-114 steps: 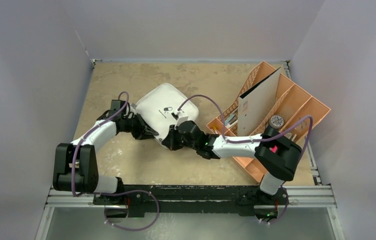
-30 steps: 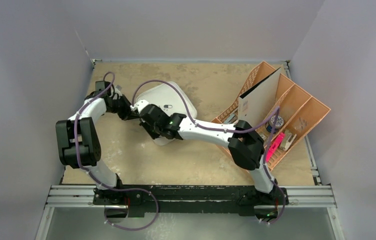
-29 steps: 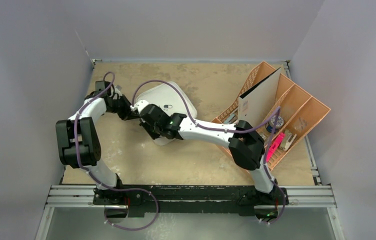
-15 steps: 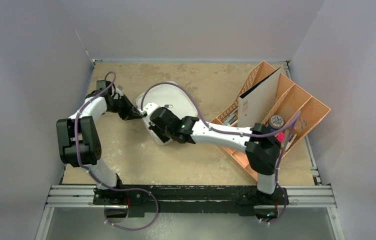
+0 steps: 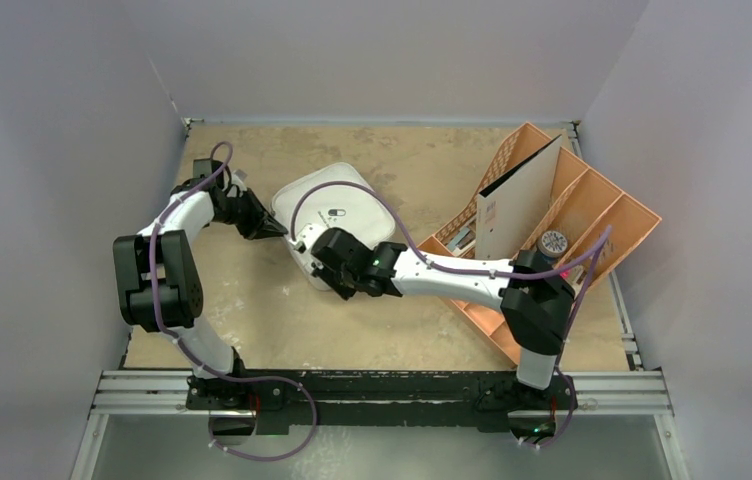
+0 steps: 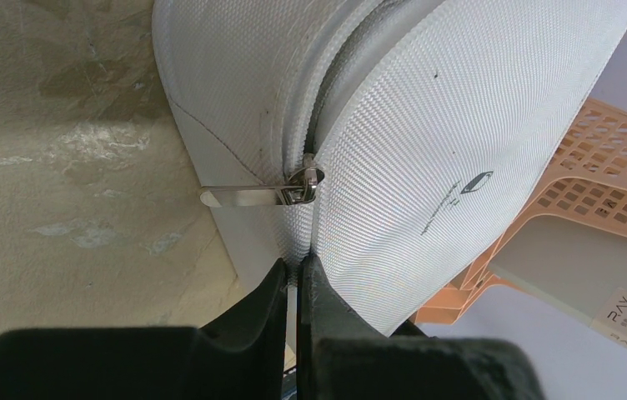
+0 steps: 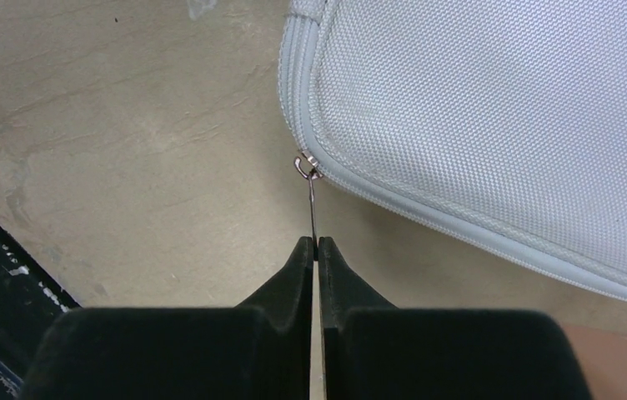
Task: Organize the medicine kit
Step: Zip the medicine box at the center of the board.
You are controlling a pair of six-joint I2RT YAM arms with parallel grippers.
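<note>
The medicine kit is a pale grey-white zipped case with a small dark pill logo, lying left of the table's middle. My left gripper is at its left edge. In the left wrist view the left gripper is shut on the kit's zip seam, just below a loose metal zipper pull. My right gripper is at the kit's near-left corner. In the right wrist view the right gripper is shut on a thin metal zipper pull at the corner of the kit.
An orange compartmented tray stands at the right, with a white flat box upright in it and a small round item. The right forearm crosses from the tray to the kit. Walls close in on three sides.
My right gripper has moved from the kit's left side round toward its near-left corner, pulling the zipper pull along. More of the lid now shows. The left gripper has stayed at the left edge.
</note>
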